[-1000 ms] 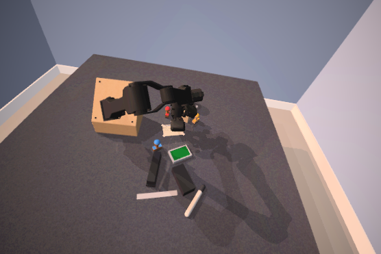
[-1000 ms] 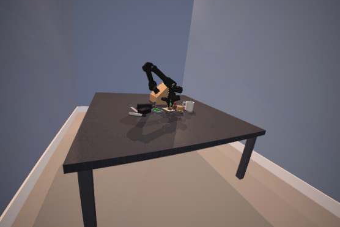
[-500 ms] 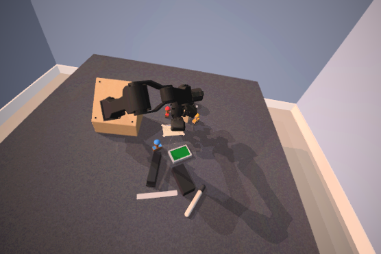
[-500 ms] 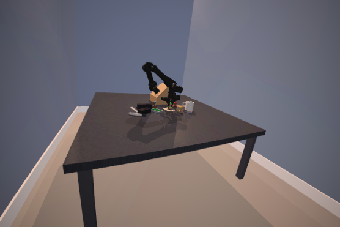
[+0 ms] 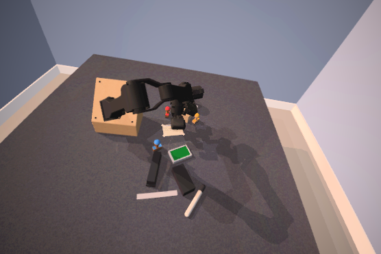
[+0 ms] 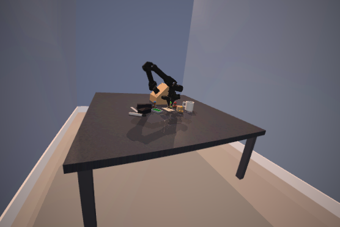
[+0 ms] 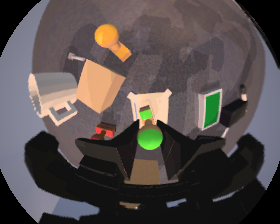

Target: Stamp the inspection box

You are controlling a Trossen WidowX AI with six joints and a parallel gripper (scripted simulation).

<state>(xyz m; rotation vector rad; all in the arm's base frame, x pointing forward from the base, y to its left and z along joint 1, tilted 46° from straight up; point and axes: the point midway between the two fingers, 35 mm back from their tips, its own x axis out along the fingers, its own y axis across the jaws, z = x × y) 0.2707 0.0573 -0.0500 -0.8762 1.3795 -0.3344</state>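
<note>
One stamp in hand | jaws clamped on green-knobbed stamp (image 7: 149, 139) over card (image 7: 151, 104) | ink pad (image 5: 179, 154) nearby on counter (image 5: 68, 180) | print not visible; return to bench judged outstanding

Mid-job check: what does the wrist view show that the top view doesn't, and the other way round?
Only the wrist view shows the green-knobbed stamp clamped in the gripper, and the white mug.

Only the top view shows the blue-knobbed stamp, the white strip, the white cylinder and the arm's wooden base block.

Both show the card under the gripper, the green ink pad and the orange-knobbed stamp.
</note>
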